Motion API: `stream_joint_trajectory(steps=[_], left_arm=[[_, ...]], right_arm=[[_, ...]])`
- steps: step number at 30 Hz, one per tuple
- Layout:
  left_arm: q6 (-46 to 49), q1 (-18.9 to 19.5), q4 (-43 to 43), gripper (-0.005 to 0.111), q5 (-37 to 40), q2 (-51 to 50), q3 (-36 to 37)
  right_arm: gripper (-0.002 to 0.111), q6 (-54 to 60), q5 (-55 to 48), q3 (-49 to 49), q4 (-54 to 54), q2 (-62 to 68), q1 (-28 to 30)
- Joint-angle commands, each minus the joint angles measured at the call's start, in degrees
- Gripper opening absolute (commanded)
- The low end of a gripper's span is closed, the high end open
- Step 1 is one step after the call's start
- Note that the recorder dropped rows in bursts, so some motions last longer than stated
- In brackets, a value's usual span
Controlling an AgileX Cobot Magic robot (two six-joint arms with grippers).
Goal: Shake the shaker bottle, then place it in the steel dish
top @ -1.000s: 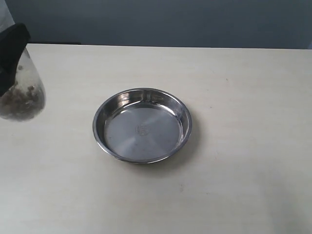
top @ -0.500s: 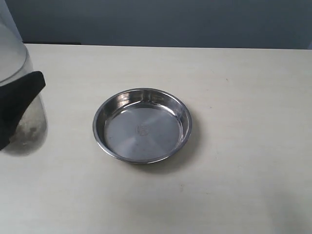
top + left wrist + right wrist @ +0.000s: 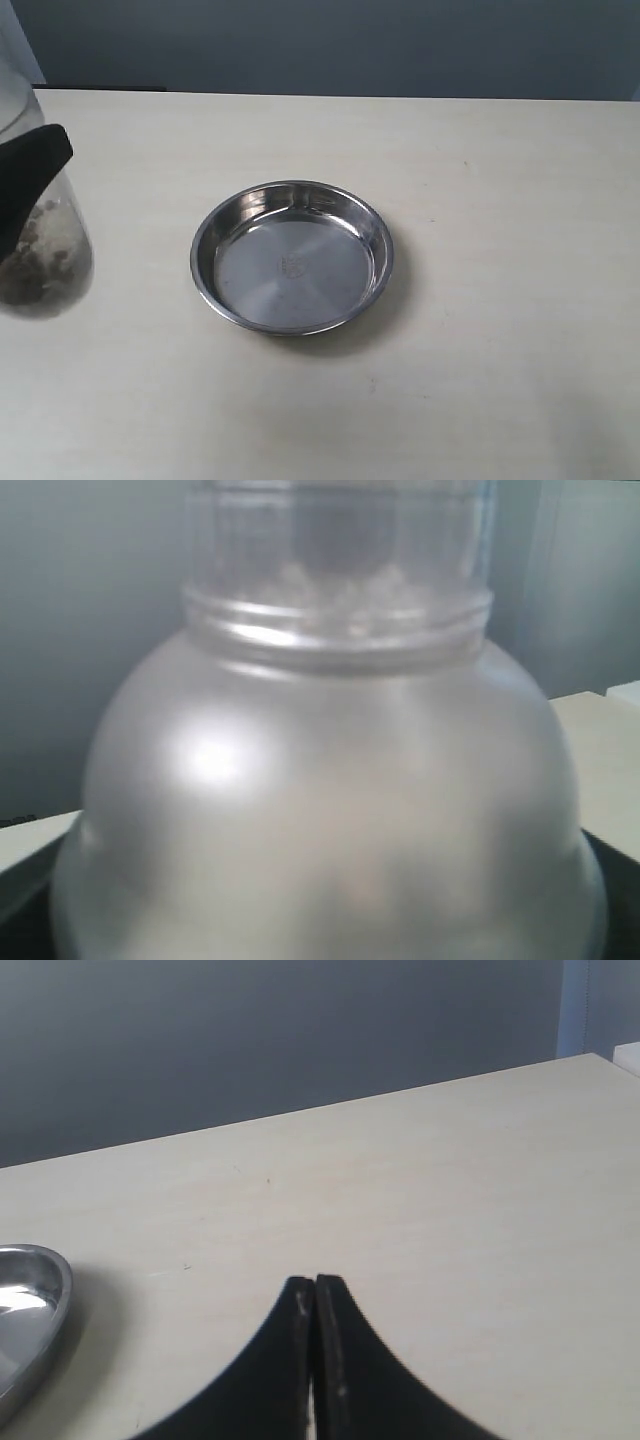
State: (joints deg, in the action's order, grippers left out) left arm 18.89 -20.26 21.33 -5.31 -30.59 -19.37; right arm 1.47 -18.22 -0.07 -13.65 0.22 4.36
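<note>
Because the shaker bottle (image 3: 45,262) sits at the far left edge of the exterior view, much of it is cut off. Its left side and its top run out of the picture. The cap cannot be seen there. The left claw (image 3: 22,185) is mostly hidden too. Only one black finger (image 3: 35,165) shows, lying across the front of the bottle, and the other finger is out of sight. The claw holds the bottle by its middle. I cannot tell if the bottom of the bottle touches the table (image 3: 500,380) or hangs just over it.

In the left wrist view the bottle fills nearly the whole picture and looks foggy and blurry. Its round shoulder and its clear cap (image 3: 340,570) show, but the brown bits do not show well there.

The bottle is about upright. Its long way runs up and down, with the wide bottom low. The brown bits (image 3: 40,265) lie in the bottom part.

The steel dish (image 3: 292,262) is in the middle of the table, well apart from the bottle. It lies flat with its open side up.

The right claw (image 3: 315,1285) has its two black fingers pressed together with nothing between them. It is over bare table beside the dish, apart from it.
</note>
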Motion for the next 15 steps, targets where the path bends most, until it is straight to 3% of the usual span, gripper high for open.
stream_joint_trajectory(steps=[1,5,9,12,15], left_arm=[[0.4,2.0,1.3,0.0,-7.5,0.6,-0.8],[4.8,5.2,5.5,0.0,-1.8,-1.5,-0.8],[5.7,12.2,9.6,0.0,10.2,-9.1,0.6],[3.1,16.5,13.0,0.0,6.2,-16.0,1.4],[2.9,17.8,12.3,0.0,3.3,-18.2,-4.0]], right_arm=[[-0.001,0.0,0.5,0.1,0.1,-0.2,0.2],[-0.001,0.0,0.5,0.1,0.1,-0.2,0.2],[-0.001,0.0,0.5,0.1,0.1,-0.2,0.2],[-0.001,0.0,0.5,0.1,0.1,-0.2,0.2],[-0.001,0.0,0.5,0.1,0.1,-0.2,0.2]])
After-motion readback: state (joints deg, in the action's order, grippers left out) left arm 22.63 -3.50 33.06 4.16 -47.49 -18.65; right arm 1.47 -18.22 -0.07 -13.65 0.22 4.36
